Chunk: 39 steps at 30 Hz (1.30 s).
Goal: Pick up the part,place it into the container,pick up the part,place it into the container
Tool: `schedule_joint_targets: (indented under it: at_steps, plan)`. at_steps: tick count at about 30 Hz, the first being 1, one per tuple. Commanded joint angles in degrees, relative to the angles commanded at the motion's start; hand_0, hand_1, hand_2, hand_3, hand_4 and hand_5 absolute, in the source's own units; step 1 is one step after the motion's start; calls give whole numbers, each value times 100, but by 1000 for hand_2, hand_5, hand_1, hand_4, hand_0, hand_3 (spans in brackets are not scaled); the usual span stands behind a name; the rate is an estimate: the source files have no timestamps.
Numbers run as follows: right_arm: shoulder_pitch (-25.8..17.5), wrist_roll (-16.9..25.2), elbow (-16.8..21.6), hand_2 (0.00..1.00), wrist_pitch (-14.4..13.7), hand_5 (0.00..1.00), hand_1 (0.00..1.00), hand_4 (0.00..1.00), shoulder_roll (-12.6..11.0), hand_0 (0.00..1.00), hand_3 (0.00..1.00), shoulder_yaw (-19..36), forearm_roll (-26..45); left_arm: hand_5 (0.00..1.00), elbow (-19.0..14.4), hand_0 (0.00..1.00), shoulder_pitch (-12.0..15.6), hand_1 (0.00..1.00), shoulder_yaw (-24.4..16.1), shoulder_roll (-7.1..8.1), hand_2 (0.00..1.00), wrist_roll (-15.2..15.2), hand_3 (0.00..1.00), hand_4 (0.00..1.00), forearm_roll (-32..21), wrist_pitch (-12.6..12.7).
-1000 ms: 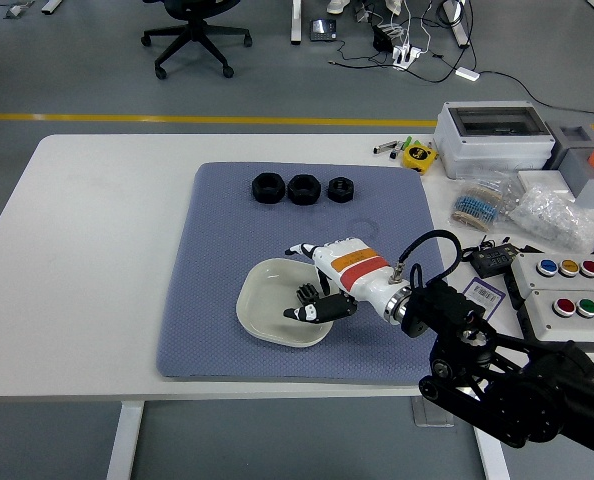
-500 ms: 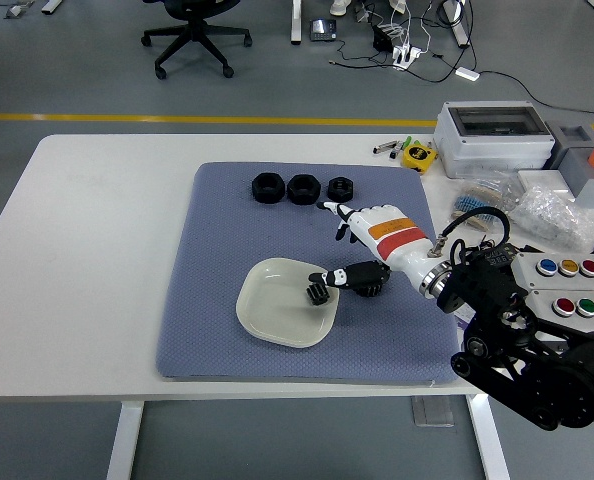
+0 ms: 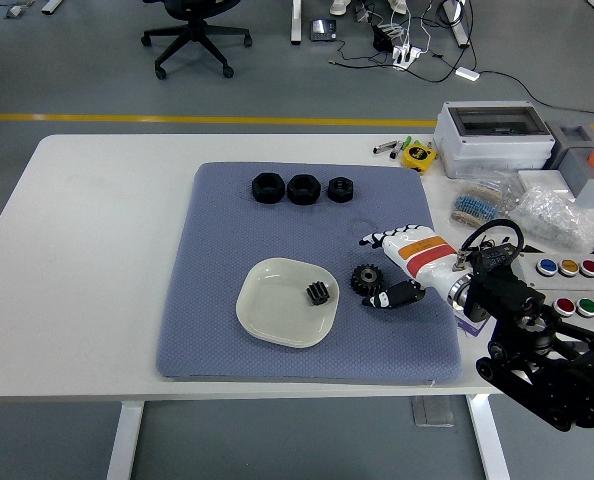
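Grey floor [image 3: 97, 60], yellow line [image 3: 177, 118], office chair [image 3: 192, 30]

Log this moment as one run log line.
right robot hand: open, beside loose gear on mat | small gear: in dish | left arm: not in view

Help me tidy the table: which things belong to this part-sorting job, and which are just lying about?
Job: dish; small gear in it; larger gear on the mat; right hand beside it.

Lying about: three black nuts; tape measure; grey box; button boxes.
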Motion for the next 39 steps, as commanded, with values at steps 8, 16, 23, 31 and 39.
schedule_joint_targets:
  at_steps: [8,16,23,31,39]
  plan:
    - [232,44,-163,707,134,373,695,746,74,706,624,-310,302,639,-16,522,-31,563,-21,17,559,27,629,662,92,-52]
    - [410,32,-309,595,241,355,612,625,124,607,526,-471,437,638,-21,521,-60,563,45,18,559,19,628,662,8,-44]
    - [489,31,-428,520,335,341,498,566,128,524,504,-584,503,637,-23,521,-74,563,63,14,559,21,628,661,-7,-48]
    - [476,108,-356,395,317,313,331,372,104,265,445,-561,514,635,-23,523,-72,563,41,12,558,30,627,658,31,-66]
    - [458,194,-280,246,76,259,154,362,56,144,365,-501,523,634,-24,520,-75,563,37,18,559,36,627,657,46,-80]
